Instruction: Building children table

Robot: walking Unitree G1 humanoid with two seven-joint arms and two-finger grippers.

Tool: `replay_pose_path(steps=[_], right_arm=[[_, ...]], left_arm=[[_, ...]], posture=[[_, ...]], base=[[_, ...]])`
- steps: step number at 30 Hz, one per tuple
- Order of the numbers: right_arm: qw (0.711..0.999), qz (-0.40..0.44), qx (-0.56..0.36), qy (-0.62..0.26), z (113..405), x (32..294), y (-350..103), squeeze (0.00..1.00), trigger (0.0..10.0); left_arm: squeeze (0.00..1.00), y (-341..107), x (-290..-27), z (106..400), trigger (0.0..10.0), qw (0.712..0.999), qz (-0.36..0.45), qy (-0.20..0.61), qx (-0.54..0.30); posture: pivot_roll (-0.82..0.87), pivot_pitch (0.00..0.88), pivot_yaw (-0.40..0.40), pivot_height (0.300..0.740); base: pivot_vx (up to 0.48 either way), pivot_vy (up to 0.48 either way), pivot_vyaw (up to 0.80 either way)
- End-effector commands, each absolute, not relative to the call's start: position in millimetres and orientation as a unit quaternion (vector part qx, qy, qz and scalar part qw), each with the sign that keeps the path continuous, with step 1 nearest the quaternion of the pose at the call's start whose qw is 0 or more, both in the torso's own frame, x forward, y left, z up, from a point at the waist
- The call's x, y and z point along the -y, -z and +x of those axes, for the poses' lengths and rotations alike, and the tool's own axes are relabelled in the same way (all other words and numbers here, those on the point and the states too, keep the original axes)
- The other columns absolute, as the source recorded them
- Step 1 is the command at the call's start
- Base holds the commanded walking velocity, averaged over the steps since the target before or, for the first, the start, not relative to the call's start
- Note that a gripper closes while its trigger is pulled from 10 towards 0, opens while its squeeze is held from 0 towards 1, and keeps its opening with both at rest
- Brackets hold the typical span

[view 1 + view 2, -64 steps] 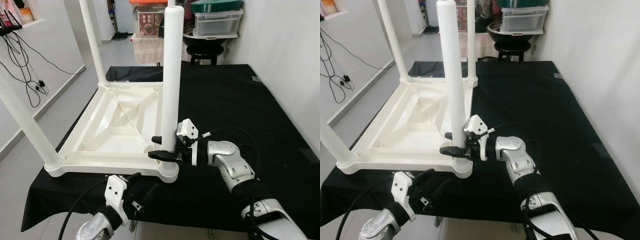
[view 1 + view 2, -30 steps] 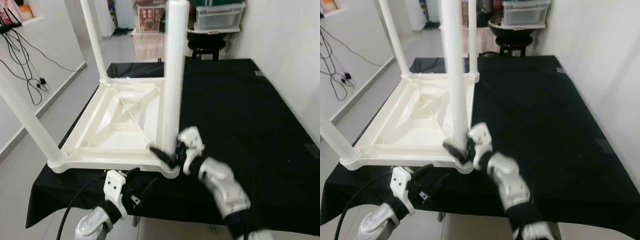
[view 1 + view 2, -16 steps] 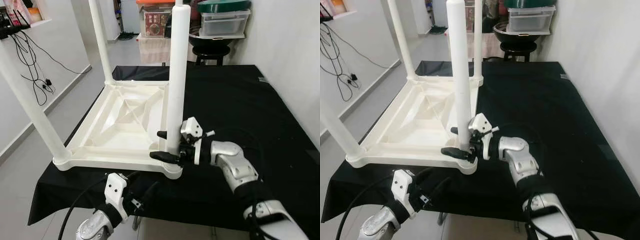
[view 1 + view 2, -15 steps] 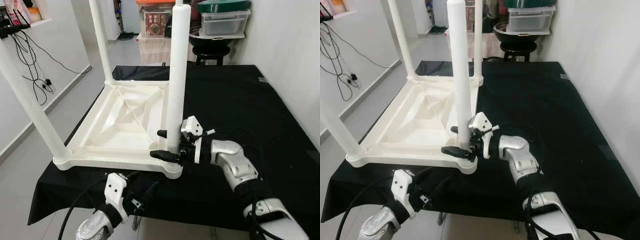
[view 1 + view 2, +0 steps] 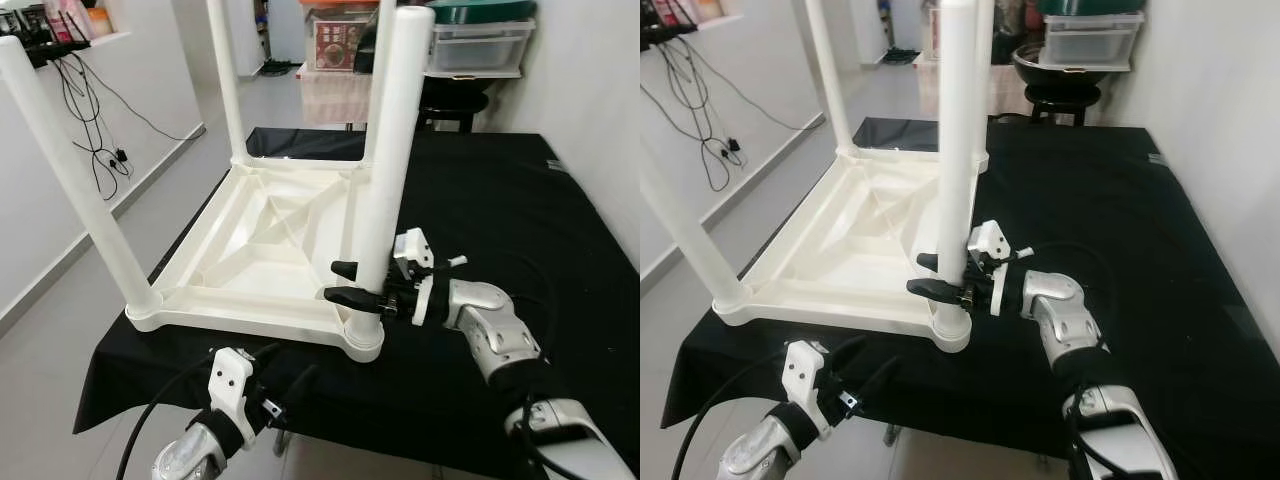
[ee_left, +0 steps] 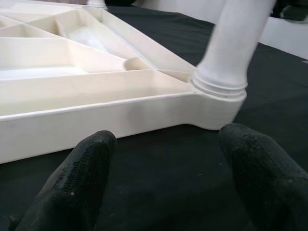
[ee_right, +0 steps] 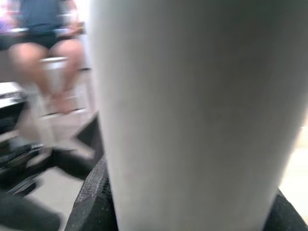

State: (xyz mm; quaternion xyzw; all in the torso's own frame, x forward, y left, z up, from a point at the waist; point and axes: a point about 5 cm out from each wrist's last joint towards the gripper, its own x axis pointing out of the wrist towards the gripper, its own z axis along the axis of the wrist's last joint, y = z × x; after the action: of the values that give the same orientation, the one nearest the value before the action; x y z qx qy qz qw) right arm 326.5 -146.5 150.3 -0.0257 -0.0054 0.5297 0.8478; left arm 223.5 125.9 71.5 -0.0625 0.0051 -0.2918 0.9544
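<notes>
Upturned white children's table top (image 5: 250, 250) lying on a black cloth (image 5: 500, 200), toward the left half of it, with four white legs standing up at the corners. Right gripper (image 5: 352, 284) clasped round the near right leg (image 5: 385, 180) low down, just above its socket (image 5: 362, 338), one black finger on the far side and one on the near side, both pressed against the plastic; in the right wrist view the leg (image 7: 192, 115) pale and blurred between the fingers (image 7: 94, 202). Left gripper (image 6: 163, 168) hanging low at the near edge of the cloth, fingers spread and holding nothing, looking at the same corner socket (image 6: 219, 103) from just in front. Likely step: seating or tightening this last leg, the other three seeming already in. Best done by keeping the leg upright over the socket, turning about its own axis without leaning, and gripping low so the top does not skid on the cloth. Worth bringing the free left gripper against the near rim (image 5: 250, 322) to steady the top. Hard to tell from here whether the collar is fully home.
</notes>
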Motion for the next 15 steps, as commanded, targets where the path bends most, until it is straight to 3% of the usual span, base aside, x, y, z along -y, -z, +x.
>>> replay_pose_path(steps=[1,2,3,6,15], right_arm=[[0.928,-0.024,-0.067,-0.365,326,144,-111,0.0,0.0],[0.977,-0.031,-0.101,-0.187,326,151,-92,0.0,0.0],[0.98,-0.02,-0.126,-0.151,309,139,-72,0.0,0.0],[0.975,-0.028,-0.139,-0.173,288,121,-58,0.0,0.0],[0.968,-0.046,-0.099,-0.228,308,101,-82,0.0,0.0]], left_arm=[[0.0,-70,-129,221,10.0,0.954,-0.059,0.293,-0.01],[0.0,-70,-130,221,10.0,0.954,-0.059,0.293,-0.01],[0.0,-70,-130,221,10.0,0.954,-0.058,0.293,-0.01],[0.0,-70,-132,222,10.0,0.954,-0.056,0.293,-0.012],[0.0,-70,-130,226,10.0,0.955,-0.057,0.292,-0.011]], posture=[[-0.02,0.0,0.002,0.74],[-0.02,0.0,0.002,0.74],[0.0,0.0,0.014,0.74],[-0.01,0.0,0.036,0.74],[-0.01,0.0,0.013,0.74]], base=[[0.0,0.0,0.0],[0.0,0.0,0.0],[0.0,0.0,0.0],[0.0,0.0,0.0],[0.0,0.0,0.0]])
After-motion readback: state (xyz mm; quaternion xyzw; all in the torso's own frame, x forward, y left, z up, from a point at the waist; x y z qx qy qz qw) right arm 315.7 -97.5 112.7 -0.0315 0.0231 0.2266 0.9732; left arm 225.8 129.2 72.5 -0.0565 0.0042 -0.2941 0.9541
